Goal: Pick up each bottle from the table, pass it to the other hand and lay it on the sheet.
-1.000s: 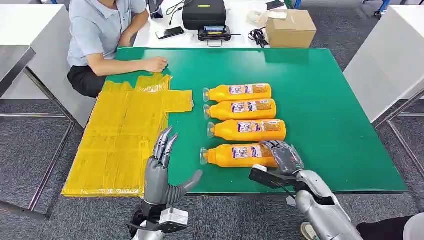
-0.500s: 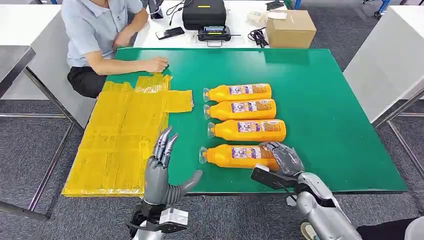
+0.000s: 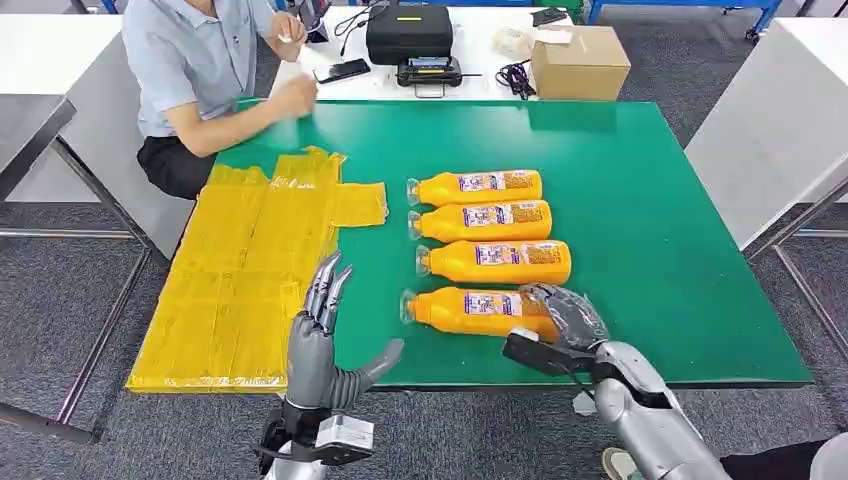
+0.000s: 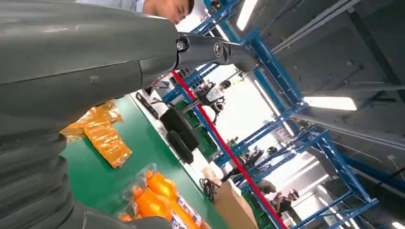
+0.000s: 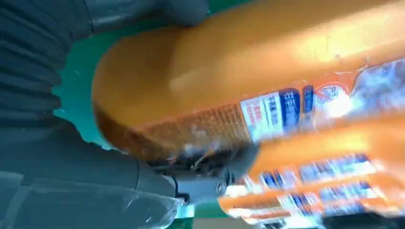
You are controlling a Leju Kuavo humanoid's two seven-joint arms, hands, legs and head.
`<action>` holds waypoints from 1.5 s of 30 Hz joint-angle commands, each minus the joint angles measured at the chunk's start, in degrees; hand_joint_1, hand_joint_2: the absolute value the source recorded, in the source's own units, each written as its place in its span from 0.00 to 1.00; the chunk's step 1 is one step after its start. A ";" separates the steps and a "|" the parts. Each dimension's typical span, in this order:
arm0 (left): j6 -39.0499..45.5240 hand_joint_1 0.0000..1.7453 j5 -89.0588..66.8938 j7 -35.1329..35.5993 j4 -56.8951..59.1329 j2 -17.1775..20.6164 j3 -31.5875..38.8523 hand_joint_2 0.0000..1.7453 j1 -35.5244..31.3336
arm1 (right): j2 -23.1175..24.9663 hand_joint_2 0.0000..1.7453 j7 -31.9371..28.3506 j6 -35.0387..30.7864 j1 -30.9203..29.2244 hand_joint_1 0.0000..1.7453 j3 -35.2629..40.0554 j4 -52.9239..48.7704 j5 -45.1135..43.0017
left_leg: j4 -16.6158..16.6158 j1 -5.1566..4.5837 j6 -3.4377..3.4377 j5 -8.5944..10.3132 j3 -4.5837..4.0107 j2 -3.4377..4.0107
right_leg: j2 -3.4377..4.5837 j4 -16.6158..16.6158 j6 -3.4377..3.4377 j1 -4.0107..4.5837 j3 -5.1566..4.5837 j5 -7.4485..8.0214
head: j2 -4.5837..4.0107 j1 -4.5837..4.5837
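Four orange bottles (image 3: 478,248) lying side-by-side

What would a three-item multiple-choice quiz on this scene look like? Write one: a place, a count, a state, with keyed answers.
1. Where does the yellow sheet lie?
A. On the green table's left part
B. On the cardboard box
C. On the floor

2. How many orange bottles are on the table?
A. Two
B. Four
C. Six

3. What is the right hand doing?
A. Hanging at the floor
B. Standing open around the nearest bottle
C. Holding the sheet

Answers: 1 A, the sheet covers the table's left side. 2 B, four lie in a row. 3 B, its fingers are open around that bottle's base end.
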 commanded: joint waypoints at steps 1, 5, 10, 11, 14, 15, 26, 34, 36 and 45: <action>-0.17 0.00 0.20 -1.05 1.04 -0.74 -0.68 1.00 0.13 | 1.57 1.00 1.99 -1.02 0.59 0.00 2.52 6.28 1.08 | -0.05 0.10 -0.15 0.03 0.00 -0.02 | -0.06 -0.11 -0.18 0.11 0.04 0.04 | 0.00 -0.04; -0.17 0.00 0.55 -1.05 0.68 -0.74 -0.71 1.00 0.03 | 1.29 1.00 1.87 -0.87 0.62 0.00 2.65 6.17 1.49 | -0.05 0.08 -0.12 -0.01 0.06 0.00 | -0.07 -0.08 -0.14 0.10 0.09 0.02 | 0.00 0.00; -0.17 0.00 0.68 -1.05 0.70 -0.69 -1.18 1.00 -0.32 | 0.90 1.00 1.30 -0.32 0.63 0.00 2.69 4.42 1.34 | -0.01 0.08 -0.09 -0.02 0.06 0.12 | -0.05 -0.04 -0.09 0.09 0.07 0.01 | 0.00 0.00; -0.17 0.00 0.70 -1.05 0.82 -0.69 -1.29 1.00 -0.36 | 0.88 1.00 1.20 0.29 0.61 0.00 2.62 4.46 0.95 | -0.03 0.10 -0.12 -0.02 0.07 0.12 | -0.06 -0.06 -0.13 0.11 0.07 0.01 | 0.00 0.00; -0.17 0.00 0.87 -1.05 0.92 -0.62 -1.40 1.00 -0.47 | 0.77 1.00 0.60 1.68 0.69 0.02 2.10 4.55 -0.49 | 0.00 0.08 -0.09 0.00 0.03 0.11 | -0.07 -0.04 -0.10 0.09 0.03 0.02 | 0.00 0.00; -0.17 0.00 0.87 -1.05 0.92 -0.62 -1.40 1.00 -0.47 | 0.77 1.00 0.60 1.68 0.69 0.02 2.10 4.55 -0.49 | -0.02 0.11 -0.12 0.00 0.03 0.08 | -0.11 -0.08 -0.14 0.13 0.05 0.02 | 0.00 0.00; -0.17 0.00 2.66 -1.05 1.17 -0.19 -2.96 1.00 -1.19 | 0.64 1.00 -1.92 4.88 1.62 1.00 1.06 4.83 -4.75 | -0.04 0.12 -0.14 0.00 0.06 0.02 | -0.18 -0.09 -0.15 0.13 0.10 0.00 | 0.00 0.00; -0.17 0.00 3.31 -1.05 0.67 0.08 -3.45 1.00 -1.27 | 0.63 1.00 -2.73 5.50 1.11 1.00 0.66 5.69 -6.44 | -0.02 0.13 -0.14 0.00 0.03 0.01 | -0.19 -0.09 -0.15 0.14 0.07 0.00 | 0.00 0.00; -0.17 0.00 3.43 -1.05 0.66 0.14 -3.73 1.00 -1.30 | 0.62 1.00 -2.76 5.56 1.00 1.00 0.68 5.88 -6.52 | -0.01 0.07 -0.08 -0.01 0.06 0.09 | -0.09 -0.05 -0.09 0.08 0.05 0.01 | 0.00 0.00; -0.17 0.00 7.54 -1.05 -3.62 -0.85 -1.29 1.00 0.07 | 3.55 1.00 -6.73 5.86 2.67 1.00 -3.43 2.28 -14.09 | 0.00 0.14 -0.16 -0.04 0.02 0.16 | -0.04 -0.05 -0.18 0.15 0.02 0.00 | 0.00 0.00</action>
